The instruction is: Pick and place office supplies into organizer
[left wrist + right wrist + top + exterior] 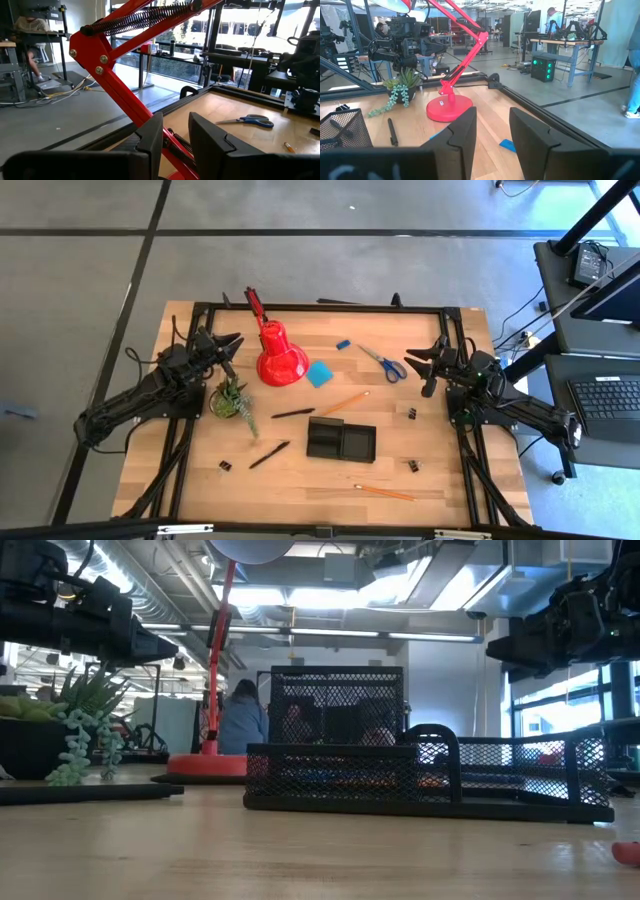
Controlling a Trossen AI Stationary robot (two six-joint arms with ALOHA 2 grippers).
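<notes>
The black mesh organizer stands on the table near its front middle. Around it lie blue-handled scissors, a light-blue note pad, a blue eraser, two orange pencils, two black pens and small binder clips. My left gripper hovers open at the left, level, beside the lamp. My right gripper hovers open at the right, near the scissors. Nothing is between either pair of fingers.
A red desk lamp stands at the back left of the table, its sprung arm close in front of my left gripper. A small potted plant sits beside it. A black frame rail runs around the table.
</notes>
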